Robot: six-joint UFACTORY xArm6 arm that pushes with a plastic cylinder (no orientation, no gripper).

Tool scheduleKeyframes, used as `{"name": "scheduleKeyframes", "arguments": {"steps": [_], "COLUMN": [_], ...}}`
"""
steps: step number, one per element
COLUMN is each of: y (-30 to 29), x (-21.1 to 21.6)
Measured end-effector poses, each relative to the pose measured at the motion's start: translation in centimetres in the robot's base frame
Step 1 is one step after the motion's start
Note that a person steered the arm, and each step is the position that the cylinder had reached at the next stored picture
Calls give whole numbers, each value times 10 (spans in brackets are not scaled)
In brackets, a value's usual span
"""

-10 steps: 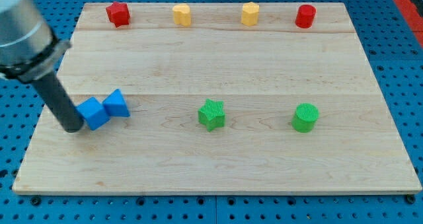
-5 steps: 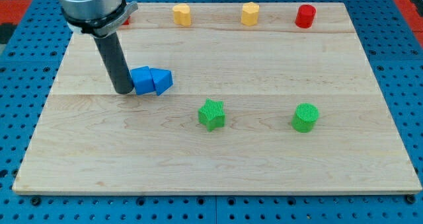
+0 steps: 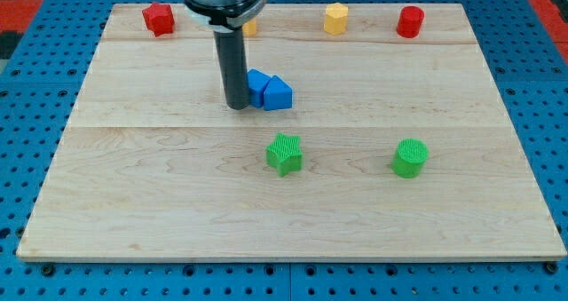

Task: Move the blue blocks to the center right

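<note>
Up and to the left of the green star (image 3: 284, 153), my tip (image 3: 237, 105) touches the blue cube (image 3: 257, 86), itself touching the blue triangle (image 3: 278, 94). Being a bare rod, this tool grips nothing. Both blocks sit left of the surface's (image 3: 133, 203) center right; some travel remains.

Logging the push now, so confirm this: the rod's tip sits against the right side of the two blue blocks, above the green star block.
Wrong side. In the camera view my tip sits against the left side of the two blue blocks, above the green star block.
</note>
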State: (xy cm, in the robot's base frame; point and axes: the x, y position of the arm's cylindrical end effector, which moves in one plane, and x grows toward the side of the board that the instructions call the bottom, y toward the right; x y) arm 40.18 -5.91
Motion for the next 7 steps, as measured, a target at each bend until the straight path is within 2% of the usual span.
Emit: {"name": "scheduleKeyframes", "arguments": {"steps": [2,3,7], "y": [-49,-26,133], "x": [-34,-42,13]}}
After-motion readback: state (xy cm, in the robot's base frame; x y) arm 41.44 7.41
